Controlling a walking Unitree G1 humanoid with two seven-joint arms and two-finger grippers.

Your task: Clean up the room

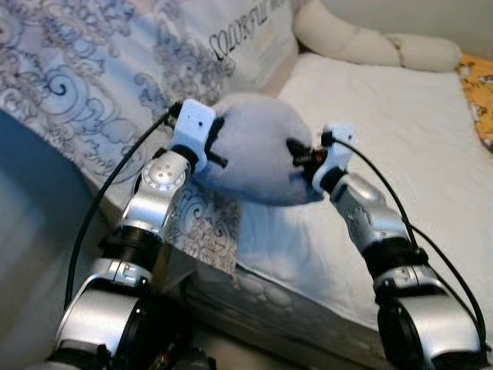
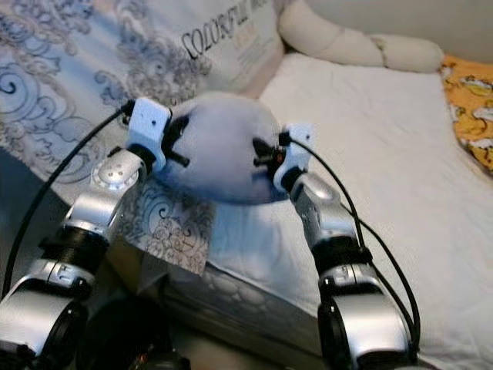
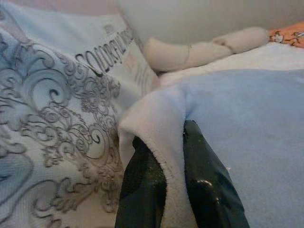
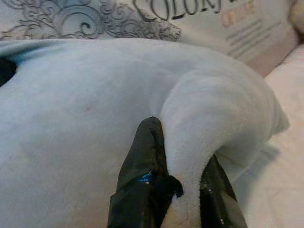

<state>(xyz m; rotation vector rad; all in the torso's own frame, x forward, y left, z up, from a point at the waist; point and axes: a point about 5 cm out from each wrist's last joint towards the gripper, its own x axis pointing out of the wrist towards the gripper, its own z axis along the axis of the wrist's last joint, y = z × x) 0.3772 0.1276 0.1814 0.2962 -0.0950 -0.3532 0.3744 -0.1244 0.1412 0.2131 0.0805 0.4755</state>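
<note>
In the head views, you are holding a pale blue-grey plush cushion (image 1: pixel 258 150) between both arms, above the edge of the white mattress (image 1: pixel 400 139). The left gripper (image 1: pixel 218 146) is biting into one end and the right gripper (image 1: pixel 299 154) into the other, which I judge keeps the soft bulk from sagging or swinging. A quilt with grey swirl print (image 1: pixel 85 85) is lying beyond the left fingers, and a long cream bolster (image 2: pixel 347 42) is resting far past the right ones.

In the left wrist view, your black fingers (image 3: pixel 204 185) are pinching a raised fold of the cushion's fleece, one finger on each side.

In the right wrist view, your fingers (image 4: pixel 142 171) are likewise clamping a bunched ridge of fleece, with the mattress lying just beyond them. Pinching folds seems sensible, since the cushion is too fat to span.
</note>
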